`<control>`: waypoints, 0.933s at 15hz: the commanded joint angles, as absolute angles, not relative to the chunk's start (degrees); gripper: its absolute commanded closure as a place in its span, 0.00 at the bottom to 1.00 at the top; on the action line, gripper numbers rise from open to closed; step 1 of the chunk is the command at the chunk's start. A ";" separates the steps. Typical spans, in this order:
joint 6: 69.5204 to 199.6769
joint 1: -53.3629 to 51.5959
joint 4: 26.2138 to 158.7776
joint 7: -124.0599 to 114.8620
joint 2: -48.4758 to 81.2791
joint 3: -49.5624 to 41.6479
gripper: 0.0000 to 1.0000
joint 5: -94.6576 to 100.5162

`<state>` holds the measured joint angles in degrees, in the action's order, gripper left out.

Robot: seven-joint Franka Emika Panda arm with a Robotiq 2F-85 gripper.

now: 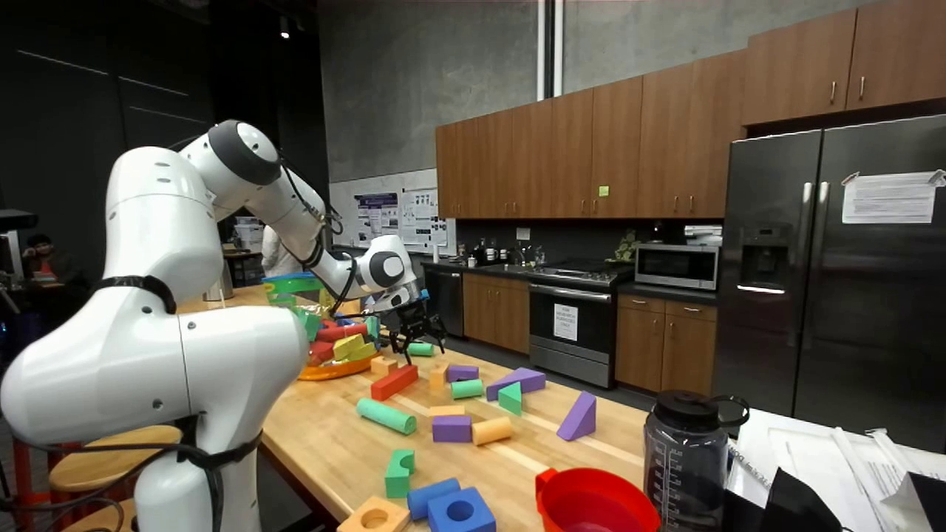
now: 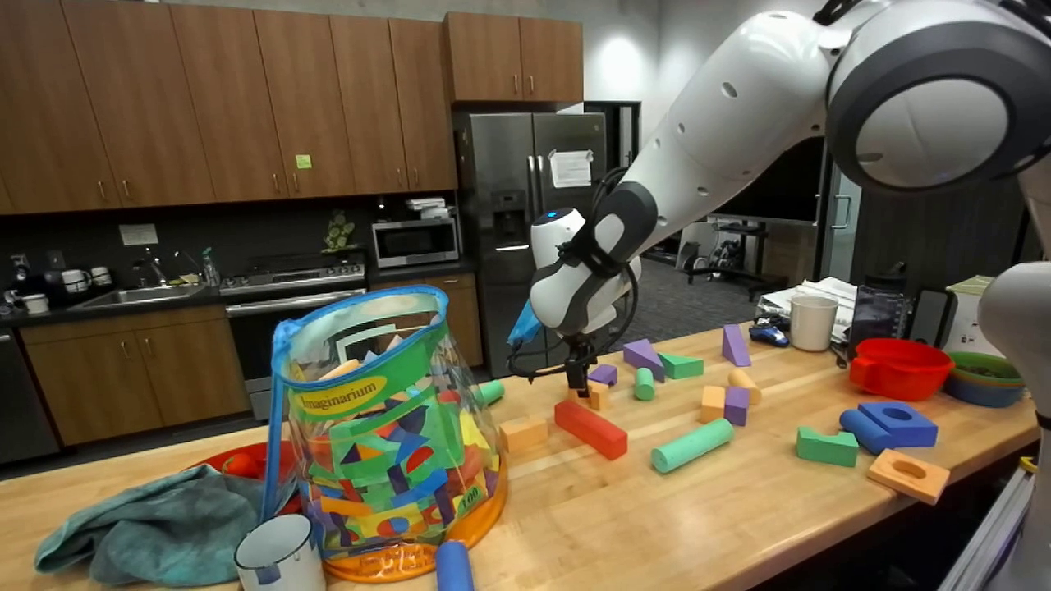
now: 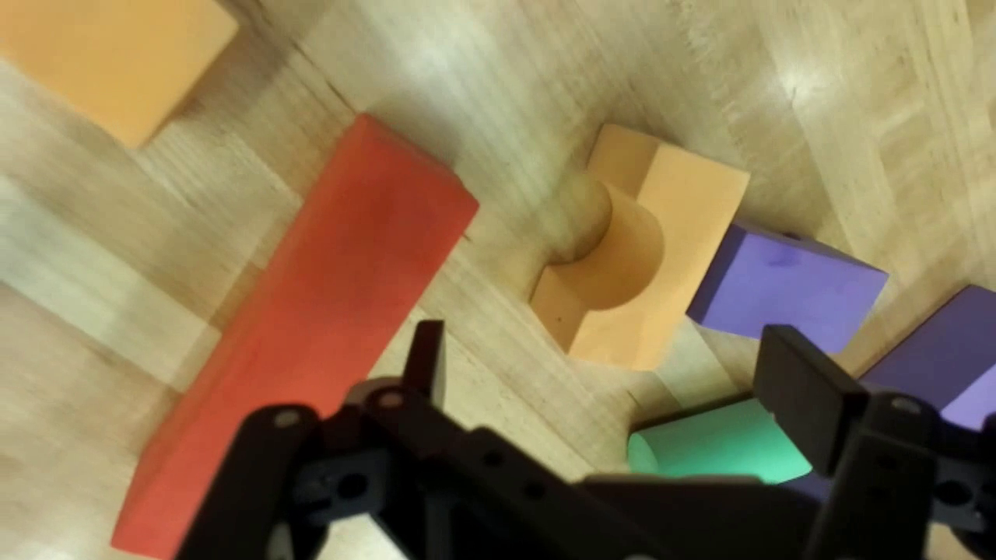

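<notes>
The notched orange block (image 3: 689, 249) lies on the surface (image 3: 529, 404) with the purple block (image 3: 794, 284) close by its uncut side (touching or nearly so), and the end effector (image 3: 607, 350) is nearest it — jaws spread wide, gripping nothing. Closing off-centre could shove both blocks together — and any low sideways drift might bump the red bar (image 3: 311, 334) or roll the green cylinder (image 3: 720, 443).

Notched orange block (image 3: 690, 233), wrist view: a semicircular recess is cutting deep into one of its long sides. It is lying on the desk (image 3: 856, 155) near the red bar (image 3: 323, 311), with a strip of desk showing between the two. The profile face is looking upward; the recess is facing the red bar.
</notes>
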<state>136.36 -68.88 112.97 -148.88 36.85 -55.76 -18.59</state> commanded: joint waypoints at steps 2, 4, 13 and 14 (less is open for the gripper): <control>138.86 -67.53 111.46 -148.88 39.09 -55.70 0.00 -22.62; 139.82 -67.34 110.71 -148.88 40.59 -55.97 0.00 -24.45; 143.70 -64.98 106.14 -148.87 47.56 -54.97 0.00 -29.79; 143.52 -64.55 105.37 -148.87 48.70 -54.68 0.00 -30.32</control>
